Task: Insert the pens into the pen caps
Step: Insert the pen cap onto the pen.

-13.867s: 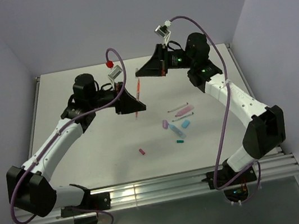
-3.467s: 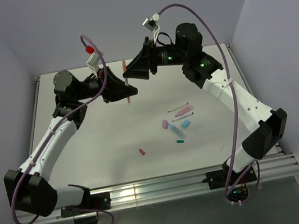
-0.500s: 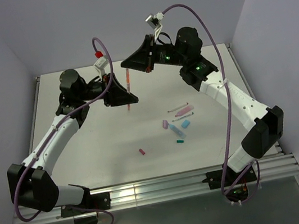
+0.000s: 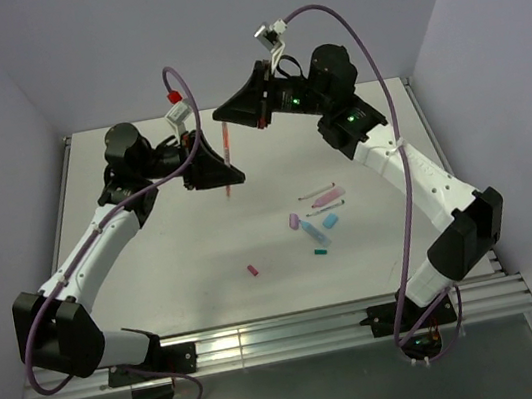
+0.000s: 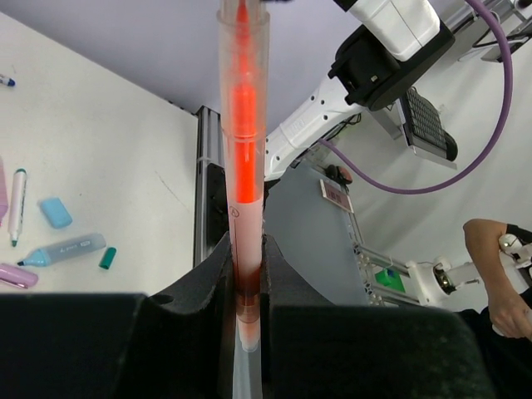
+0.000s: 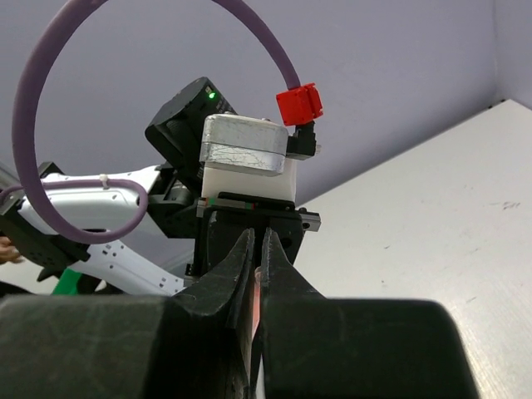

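An orange-red pen (image 4: 226, 160) hangs nearly upright above the back of the table. My left gripper (image 4: 224, 173) is shut on its lower part; in the left wrist view the barrel (image 5: 243, 125) rises from between the jaws of that gripper (image 5: 246, 243). My right gripper (image 4: 221, 118) comes from the right onto the pen's upper end, and a reddish sliver (image 6: 258, 287) shows between its shut jaws (image 6: 258, 237). On the table lie a red cap (image 4: 253, 269), a lilac cap (image 4: 294, 221), a light blue cap (image 4: 330, 220), a teal cap (image 4: 321, 250) and a pink pen (image 4: 324, 194).
A pale pen with a blue tip (image 4: 313, 235) and a thin white pen (image 4: 326, 208) lie among the caps. Walls close the table on the left, back and right. A metal rail (image 4: 267, 336) runs along the near edge. A purple cable (image 4: 398, 168) loops beside the right arm.
Over the last half second nearly nothing moved. Compared with several seconds ago, the left arm has swung slightly right, and the pen sits a little lower, held at both ends.
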### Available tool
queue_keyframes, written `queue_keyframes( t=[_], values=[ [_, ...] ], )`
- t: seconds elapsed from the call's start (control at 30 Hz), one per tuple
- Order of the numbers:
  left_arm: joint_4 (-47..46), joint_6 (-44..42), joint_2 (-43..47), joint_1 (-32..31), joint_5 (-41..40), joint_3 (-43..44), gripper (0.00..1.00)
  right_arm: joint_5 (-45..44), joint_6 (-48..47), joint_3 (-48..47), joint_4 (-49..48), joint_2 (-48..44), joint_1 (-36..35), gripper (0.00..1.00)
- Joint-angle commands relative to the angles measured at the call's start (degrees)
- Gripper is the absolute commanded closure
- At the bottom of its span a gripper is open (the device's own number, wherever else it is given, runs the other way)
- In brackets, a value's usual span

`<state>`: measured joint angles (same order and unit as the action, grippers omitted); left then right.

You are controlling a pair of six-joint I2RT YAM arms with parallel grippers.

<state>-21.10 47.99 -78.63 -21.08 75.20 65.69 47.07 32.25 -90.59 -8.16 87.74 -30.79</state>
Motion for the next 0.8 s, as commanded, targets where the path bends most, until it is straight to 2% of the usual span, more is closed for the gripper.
queue_keyframes(
  t=[0.0, 0.07, 0.2, 0.23, 0.3, 0.33, 0.53, 0.77],
  values=[
    [-5.9, -2.5, 2.3, 0.4, -6.6, 5.2, 1.00, 10.6, -0.3, -1.9, 12.3, 3.6, -3.1, 0.97],
    [-4.2, -3.3, 2.9, 0.5, -6.3, 4.7, 1.00, 10.8, 0.7, -3.3, 12.3, 4.2, -2.1, 0.86],
    [-1.1, -5.6, 3.7, 0.4, -6.4, 3.8, 1.00, 11.2, 2.0, -6.6, 12.2, 4.9, 0.4, 0.74],
    [-0.8, -5.9, 3.7, 0.4, -6.6, 3.7, 1.00, 11.1, 2.2, -6.9, 12.0, 4.7, 0.5, 0.67],
    [-0.8, -5.7, 4.0, 0.4, -6.6, 3.2, 1.00, 11.4, 2.7, -7.2, 11.3, 4.5, 0.6, 0.64],
    [-0.9, -5.5, 4.1, 0.4, -6.6, 3.0, 1.00, 11.2, 3.0, -7.3, 10.9, 4.5, 0.7, 0.58],
    [-1.0, -5.5, 4.0, 0.4, -6.7, 2.8, 1.00, 10.9, 4.9, -7.9, 9.5, 4.5, 0.8, 0.60],
    [-1.1, -5.4, 4.2, -0.1, -7.2, 1.6, 1.00, 10.1, 7.3, -10.7, 8.3, 5.2, 1.2, 0.37]
  ],
)
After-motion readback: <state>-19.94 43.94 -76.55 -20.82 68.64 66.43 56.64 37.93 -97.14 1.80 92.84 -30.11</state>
